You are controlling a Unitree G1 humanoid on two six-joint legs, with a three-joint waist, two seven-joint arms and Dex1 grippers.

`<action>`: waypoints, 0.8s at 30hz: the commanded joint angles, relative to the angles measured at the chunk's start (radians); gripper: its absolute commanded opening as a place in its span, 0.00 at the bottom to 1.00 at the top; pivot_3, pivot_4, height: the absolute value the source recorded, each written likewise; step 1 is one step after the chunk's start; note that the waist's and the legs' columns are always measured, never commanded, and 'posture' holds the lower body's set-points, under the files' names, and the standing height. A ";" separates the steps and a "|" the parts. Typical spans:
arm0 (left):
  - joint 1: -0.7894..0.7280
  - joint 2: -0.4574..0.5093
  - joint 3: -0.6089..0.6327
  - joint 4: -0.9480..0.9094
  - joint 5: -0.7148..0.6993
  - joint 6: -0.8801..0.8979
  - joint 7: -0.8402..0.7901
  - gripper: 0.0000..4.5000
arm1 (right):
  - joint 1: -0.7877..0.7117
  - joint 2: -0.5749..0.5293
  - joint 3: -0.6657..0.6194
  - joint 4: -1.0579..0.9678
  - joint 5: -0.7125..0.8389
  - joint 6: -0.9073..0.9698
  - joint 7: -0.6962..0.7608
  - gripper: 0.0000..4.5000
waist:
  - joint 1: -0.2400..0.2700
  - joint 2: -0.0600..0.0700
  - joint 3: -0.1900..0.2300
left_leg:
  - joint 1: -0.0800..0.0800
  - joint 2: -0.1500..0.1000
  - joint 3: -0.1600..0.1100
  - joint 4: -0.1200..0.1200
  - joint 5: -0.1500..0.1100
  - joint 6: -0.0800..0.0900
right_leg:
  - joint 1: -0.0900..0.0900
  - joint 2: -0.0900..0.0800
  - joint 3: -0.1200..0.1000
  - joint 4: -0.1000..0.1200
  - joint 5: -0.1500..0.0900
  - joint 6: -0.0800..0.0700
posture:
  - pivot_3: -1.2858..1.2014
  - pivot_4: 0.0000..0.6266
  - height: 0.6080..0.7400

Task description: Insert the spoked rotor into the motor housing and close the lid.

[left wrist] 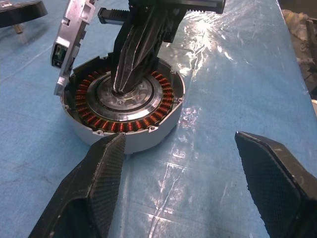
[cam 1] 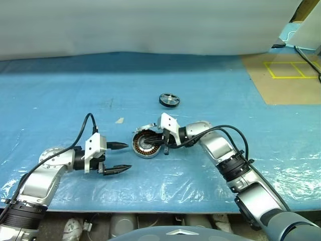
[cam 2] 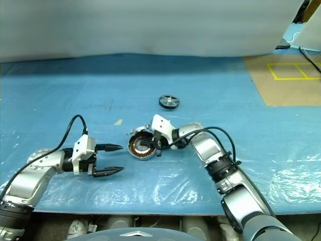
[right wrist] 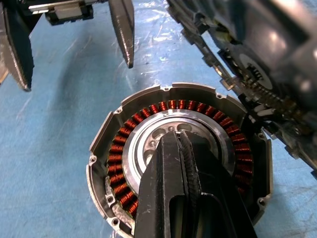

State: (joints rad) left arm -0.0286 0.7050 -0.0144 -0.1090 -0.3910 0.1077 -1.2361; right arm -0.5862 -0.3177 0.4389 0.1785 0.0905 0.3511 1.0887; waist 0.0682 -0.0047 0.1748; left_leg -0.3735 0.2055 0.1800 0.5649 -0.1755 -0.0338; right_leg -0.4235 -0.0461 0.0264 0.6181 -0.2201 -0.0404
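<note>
Looking first at the housing [cam 1: 146, 143], we see it lying open on the blue plastic-covered surface [cam 1: 210, 90], its ring of copper windings around a silvery hub facing up. A silvery-grey lid [left wrist: 72, 37] stands tilted on edge at the housing's far rim, touching it on the side away from us; we cannot tell whether it is hinged there or only leaning.

Our right claw [right wrist: 181, 144] comes in from the right and points down into the housing, its two black fingers [left wrist: 136, 47] pressed flat together with nothing between them. The joined tips sit at the central hub, either touching it or just above it; we cannot tell which.

Our left claw [cam 1: 123, 156] hovers just left of the housing, pointing toward it, its fingers spread wide apart and holding nothing. In the left wrist view one fingertip [left wrist: 106, 163] overlaps the housing's near wall, but the head views show a small gap between them.

Farther back on the surface, well apart from the housing and beyond our right claw, the rotor [cam 1: 169, 100] lies flat, black rim around silvery spokes, touched by neither claw.
</note>
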 commanded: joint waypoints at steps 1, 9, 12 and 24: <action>0.004 -0.001 0.000 -0.001 -0.002 -0.021 -0.008 0.83 | -0.002 -0.025 0.050 0.012 -0.047 -0.037 0.031 0.01 | 0.000 0.000 0.000 | 0.001 0.000 0.000 0.000 0.000 0.000 | 0.000 0.000 0.000 0.000 0.000 0.000 | 0.52 0.24 1.00; -0.009 0.002 -0.004 0.018 0.002 -0.028 -0.016 0.83 | -0.043 -0.002 0.083 0.075 -0.117 -0.184 0.021 0.01 | -0.003 0.000 0.000 | 0.001 0.000 0.000 0.000 0.000 0.000 | 0.001 0.000 0.000 0.000 0.000 0.000 | 0.52 0.24 1.00; -0.009 0.003 -0.006 0.015 0.003 -0.027 -0.013 0.83 | -0.047 0.005 0.107 0.118 -0.146 -0.209 0.028 0.01 | -0.004 -0.001 -0.001 | 0.001 0.000 0.000 0.000 0.000 0.000 | 0.001 0.000 0.000 0.000 0.000 0.000 | 0.52 0.24 1.00; -0.002 0.003 -0.001 -0.011 -0.007 -0.014 0.007 0.83 | -0.023 -0.014 0.066 0.155 -0.145 -0.251 0.017 0.01 | -0.013 -0.004 -0.005 | 0.007 0.000 -0.001 0.000 -0.002 0.004 | 0.005 0.000 0.001 0.000 0.000 0.000 | 0.52 0.24 1.00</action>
State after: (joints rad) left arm -0.0300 0.7052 -0.0285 -0.0879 -0.3858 0.0936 -1.2343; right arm -0.6388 -0.3111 0.5028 0.2987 -0.0349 0.0593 1.1105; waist 0.0553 -0.0091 0.1700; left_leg -0.3671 0.2053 0.1793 0.5644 -0.1778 -0.0300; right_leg -0.4185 -0.0464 0.0272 0.6183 -0.2202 -0.0403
